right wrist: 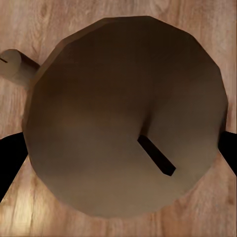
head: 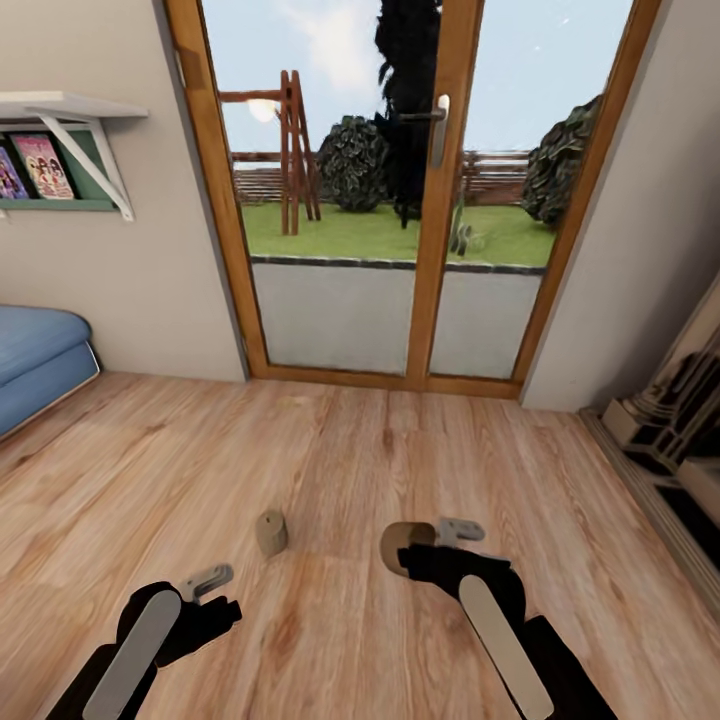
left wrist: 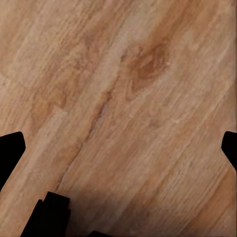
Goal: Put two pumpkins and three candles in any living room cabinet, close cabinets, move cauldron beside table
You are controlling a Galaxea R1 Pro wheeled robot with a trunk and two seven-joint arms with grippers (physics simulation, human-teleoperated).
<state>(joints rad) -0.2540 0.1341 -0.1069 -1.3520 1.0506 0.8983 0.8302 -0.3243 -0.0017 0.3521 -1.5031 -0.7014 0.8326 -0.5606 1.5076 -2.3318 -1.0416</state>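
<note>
Two candles are in view in front of the glass doors. One beige-grey candle (head: 270,532) stands free, a little ahead of my left gripper (head: 214,598), which hangs open over bare floor (left wrist: 123,98). The other candle (head: 398,546) is held in my right gripper (head: 418,556). In the right wrist view its round top and dark wick (right wrist: 128,118) lie between the gripping fingers (right wrist: 10,163), close to the camera, and the free candle (right wrist: 12,63) shows beside it. The pumpkins, cauldron, cabinet and table are out of view.
Wood-framed glass doors (head: 430,200) close the room straight ahead. A blue sofa (head: 35,360) stands at the left under a wall shelf (head: 60,110) with books. A dark glossy unit (head: 680,420) runs along the right wall.
</note>
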